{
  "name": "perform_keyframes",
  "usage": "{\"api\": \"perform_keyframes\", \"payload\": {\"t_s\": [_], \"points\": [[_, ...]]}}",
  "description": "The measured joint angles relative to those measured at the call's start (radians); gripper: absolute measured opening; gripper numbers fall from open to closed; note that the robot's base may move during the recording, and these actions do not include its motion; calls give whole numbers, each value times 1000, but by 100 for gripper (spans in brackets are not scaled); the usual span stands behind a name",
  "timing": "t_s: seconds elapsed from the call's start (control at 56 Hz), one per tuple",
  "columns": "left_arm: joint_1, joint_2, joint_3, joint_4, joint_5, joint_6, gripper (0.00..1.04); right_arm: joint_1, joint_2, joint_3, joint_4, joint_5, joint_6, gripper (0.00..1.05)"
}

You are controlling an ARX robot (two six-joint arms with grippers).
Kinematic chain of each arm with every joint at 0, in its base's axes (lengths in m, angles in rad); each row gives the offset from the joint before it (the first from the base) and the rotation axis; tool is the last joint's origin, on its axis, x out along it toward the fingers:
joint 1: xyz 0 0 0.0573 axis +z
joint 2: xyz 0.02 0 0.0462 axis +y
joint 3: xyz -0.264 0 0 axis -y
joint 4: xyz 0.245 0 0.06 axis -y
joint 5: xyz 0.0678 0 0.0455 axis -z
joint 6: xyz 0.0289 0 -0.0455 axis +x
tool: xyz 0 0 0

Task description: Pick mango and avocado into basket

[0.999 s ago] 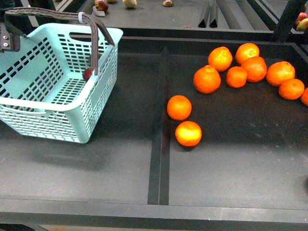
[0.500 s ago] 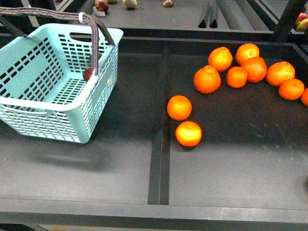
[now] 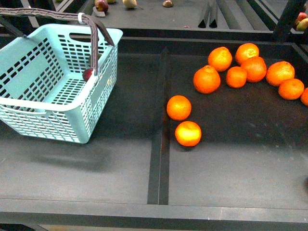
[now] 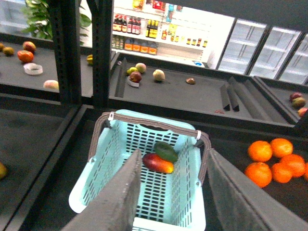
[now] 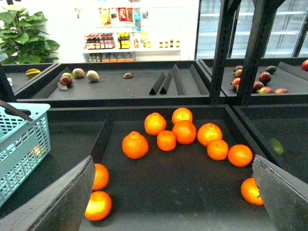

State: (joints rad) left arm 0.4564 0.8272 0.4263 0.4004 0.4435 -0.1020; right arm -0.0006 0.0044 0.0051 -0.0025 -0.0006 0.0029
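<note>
basket: light teal, slotted, brown-grey handles raised, tilted | mango: red to orange-yellow, lying on basket floor | avocado: dull green, touching mango, toward basket's far wall

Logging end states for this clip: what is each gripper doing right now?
Left gripper: open, holding nothing, drawn back from the basket that holds the mango and avocado.
Right gripper: open, empty, held back short of the tangerines.
</note>
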Motion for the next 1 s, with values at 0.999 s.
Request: {"api": "perform_keyframes", "payload": {"t_s": [0.999], "points": [[-455,-550,-396,-151,-443,95,3,0,0,0,0,-1,0,97]]}}
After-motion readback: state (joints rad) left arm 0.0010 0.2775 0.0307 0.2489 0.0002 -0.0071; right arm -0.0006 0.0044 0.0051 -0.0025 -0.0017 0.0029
